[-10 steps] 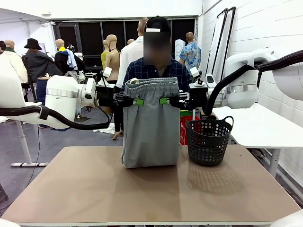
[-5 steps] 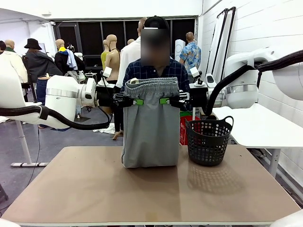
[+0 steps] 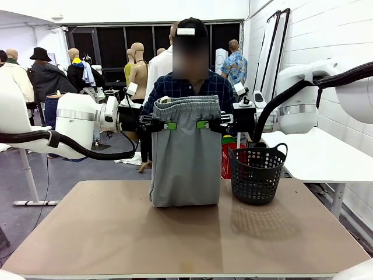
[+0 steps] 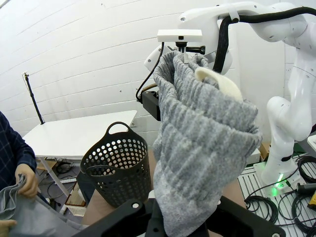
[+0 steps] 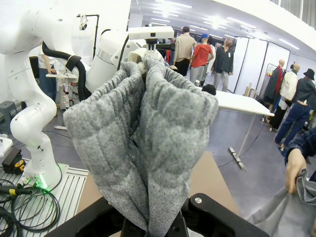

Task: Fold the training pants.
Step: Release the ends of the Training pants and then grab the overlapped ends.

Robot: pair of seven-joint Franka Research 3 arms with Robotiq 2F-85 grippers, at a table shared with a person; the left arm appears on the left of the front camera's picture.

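**While the waistband is gripped at both ends, the laying-down is yet to be made**

Since both pairs of fingers are closed on cloth, the training pants (image 3: 185, 166) are stretched between them. One end of the gathered waistband is clamped by the left gripper (image 3: 169, 125) and the other end by the right gripper (image 3: 202, 124). Below the grippers the grey cloth is hung down to the table (image 3: 116, 233), where its lower edge is rested and seems to be doubled under. Beyond the grippers, loose grey cloth is held by a person's hand (image 5: 295, 165). Below the right gripper and just to its outer side, a black basket (image 3: 256, 175) is stood.

The lifting step is judged to be in hand. Next, the waistband is to be lowered by both grippers together and kept level, so that the upper half is laid over the lower.
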